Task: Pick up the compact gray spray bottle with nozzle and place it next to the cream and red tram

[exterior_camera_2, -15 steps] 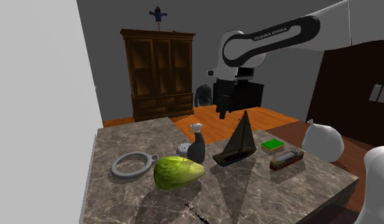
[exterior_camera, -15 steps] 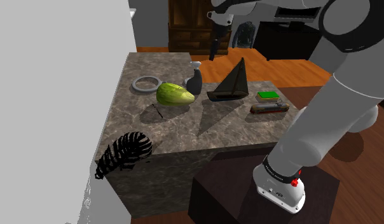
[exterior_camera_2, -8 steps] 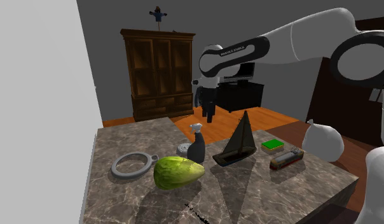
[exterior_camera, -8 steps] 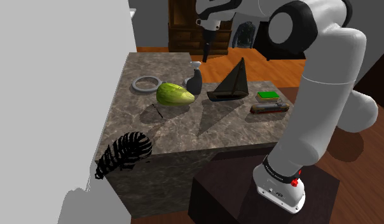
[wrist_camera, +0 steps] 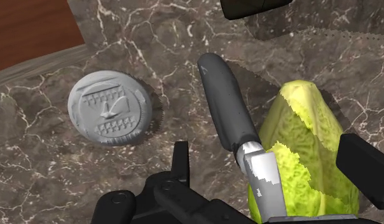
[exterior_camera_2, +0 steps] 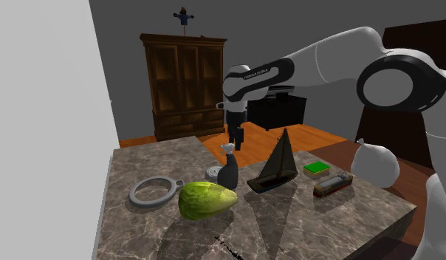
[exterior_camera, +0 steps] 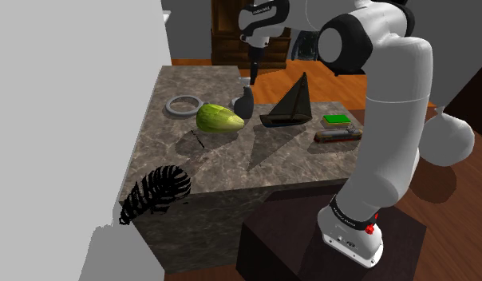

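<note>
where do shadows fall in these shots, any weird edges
Shoulder view: the sailboat throws a dark triangle across the table toward its near edge. Second exterior view: that triangle runs toward the camera. Wrist view: a jagged, stair-stepped shadow edge crosses the green vegetable and the spray bottle nozzle.

The gripper (exterior_camera: 251,77) hangs over the dark spray bottle (exterior_camera: 243,103) — seemingly just clear of its top.

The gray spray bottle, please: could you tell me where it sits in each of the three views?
Shoulder view: spray bottle at the far middle of the table, up and right of the green vegetable.
Second exterior view: centre, behind the vegetable.
Wrist view: between the round grey disc and the vegetable.
Shared landmark: the green vegetable beside it.
</note>
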Motion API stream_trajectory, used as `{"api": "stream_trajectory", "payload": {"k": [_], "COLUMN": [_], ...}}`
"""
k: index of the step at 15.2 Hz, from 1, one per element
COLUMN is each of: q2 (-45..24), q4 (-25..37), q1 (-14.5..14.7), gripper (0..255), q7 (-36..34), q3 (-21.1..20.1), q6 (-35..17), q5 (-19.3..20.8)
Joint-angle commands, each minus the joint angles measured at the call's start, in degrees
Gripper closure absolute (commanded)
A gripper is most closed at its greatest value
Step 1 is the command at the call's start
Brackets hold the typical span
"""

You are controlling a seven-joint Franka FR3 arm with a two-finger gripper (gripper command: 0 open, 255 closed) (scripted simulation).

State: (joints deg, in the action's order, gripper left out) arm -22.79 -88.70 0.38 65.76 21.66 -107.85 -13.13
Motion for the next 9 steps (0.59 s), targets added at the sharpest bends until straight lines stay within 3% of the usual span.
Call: {"api": "stream_trajectory", "payload": {"k": [1, 9], "q2": [-0.3, -0.4], "q4": [-1.2, -1.5], "q1": [0.1, 0.2], "gripper": [0, 0], "q7": [0.1, 0.1], "q3": [-0.1, -0.2], "q6": [-1.5, -1.9], "q5": [-0.2, -0.2]}}
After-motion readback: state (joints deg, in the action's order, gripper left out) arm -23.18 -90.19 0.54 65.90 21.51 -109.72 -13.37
